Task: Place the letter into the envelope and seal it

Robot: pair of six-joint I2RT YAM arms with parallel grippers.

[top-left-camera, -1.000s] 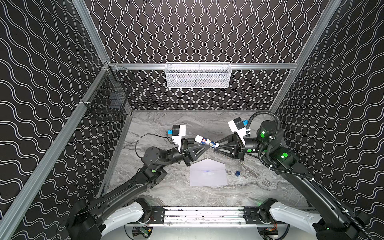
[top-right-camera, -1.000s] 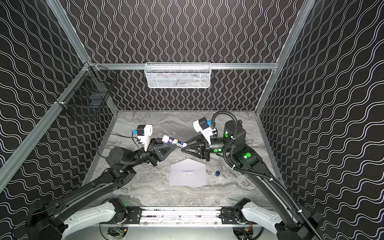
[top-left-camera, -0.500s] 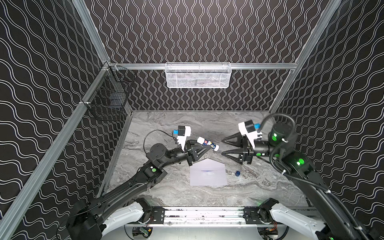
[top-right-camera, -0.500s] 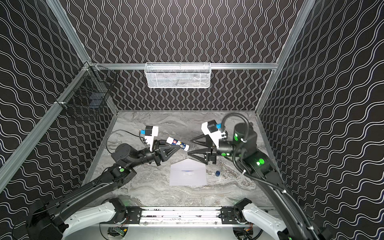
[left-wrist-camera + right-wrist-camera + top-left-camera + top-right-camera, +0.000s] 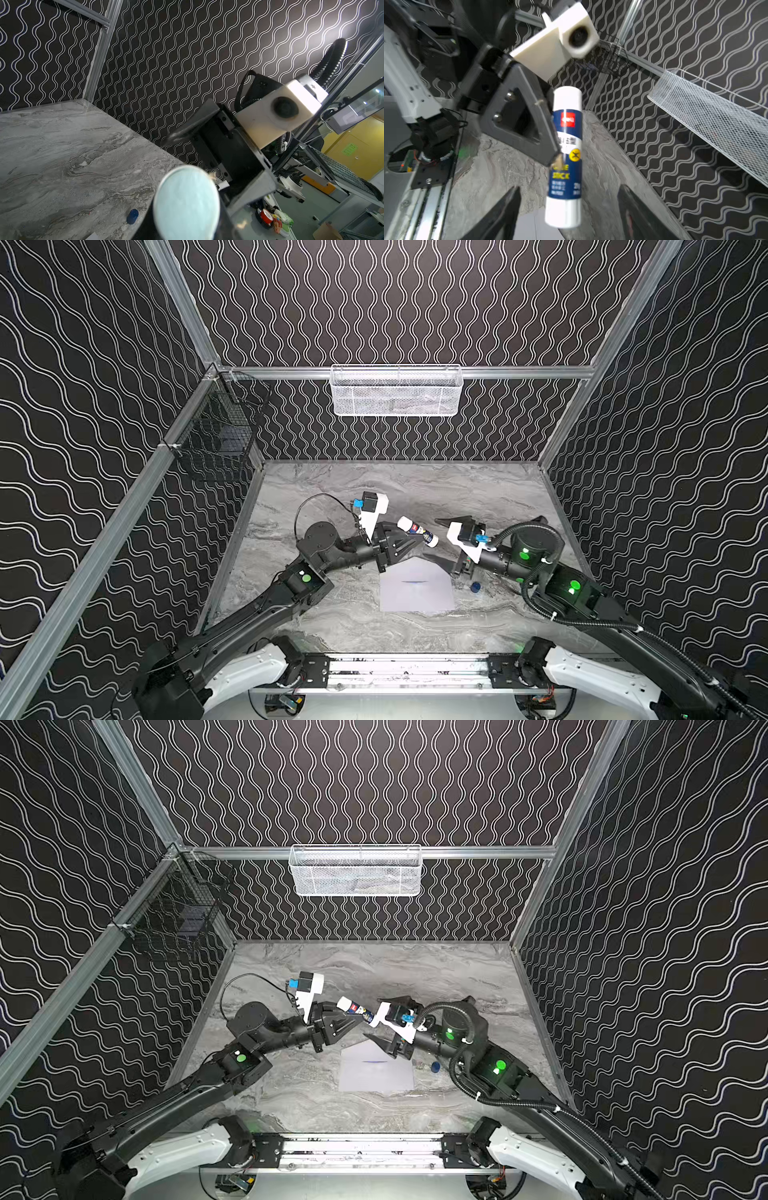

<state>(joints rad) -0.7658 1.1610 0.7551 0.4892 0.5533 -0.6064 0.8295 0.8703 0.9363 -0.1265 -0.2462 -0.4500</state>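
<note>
Covering envelope [image 5: 376, 1077] corner: right hand [image 5: 372, 1020].

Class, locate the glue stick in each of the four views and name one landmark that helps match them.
In a top view: glue stick near centre.
In a top view: glue stick centre, slightly left.
Left wrist: its round pale end, bottom centre.
Right wrist: whole tube, centre.
Landmark: blue cap, absent from right wrist.

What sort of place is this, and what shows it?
Likely a lab robot test cell: a left arm and a right arm mounted at a marble-look tabletop, walled by wavy-patterned panels on aluminium framing.
</note>
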